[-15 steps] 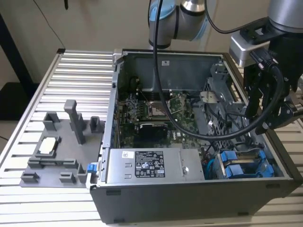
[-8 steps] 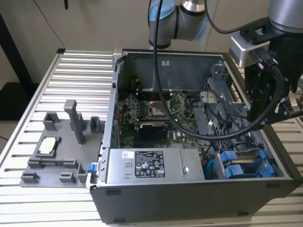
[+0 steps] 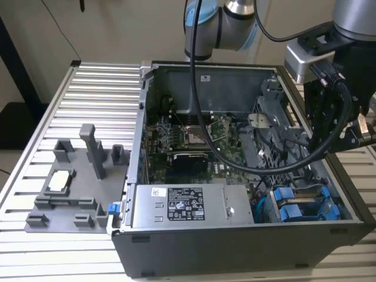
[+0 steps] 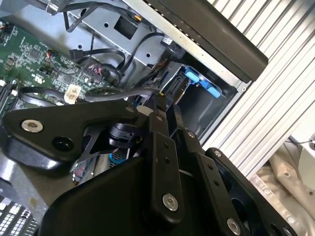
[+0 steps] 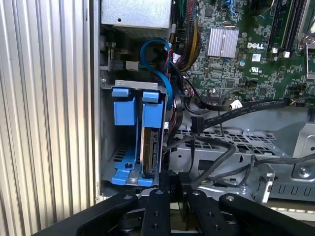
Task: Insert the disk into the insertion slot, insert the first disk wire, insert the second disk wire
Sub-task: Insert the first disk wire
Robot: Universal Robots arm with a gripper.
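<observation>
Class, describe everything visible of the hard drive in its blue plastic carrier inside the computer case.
The silver-grey hard drive in its bright blue plastic carrier stands on edge inside the grey sheet-metal drive bay. Its metal side shows between blue end pieces. A second blue carrier sits alongside; black cables run past its other side.

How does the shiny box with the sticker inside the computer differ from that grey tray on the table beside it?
The silver box is shiny metal with a white sticker; the grey tray is matt dark grey. The box is a closed block inside the computer case; the tray is flat, with posts standing up from it, and lies on the slatted table at the exterior view's left. Both are roughly rectangular.
</observation>
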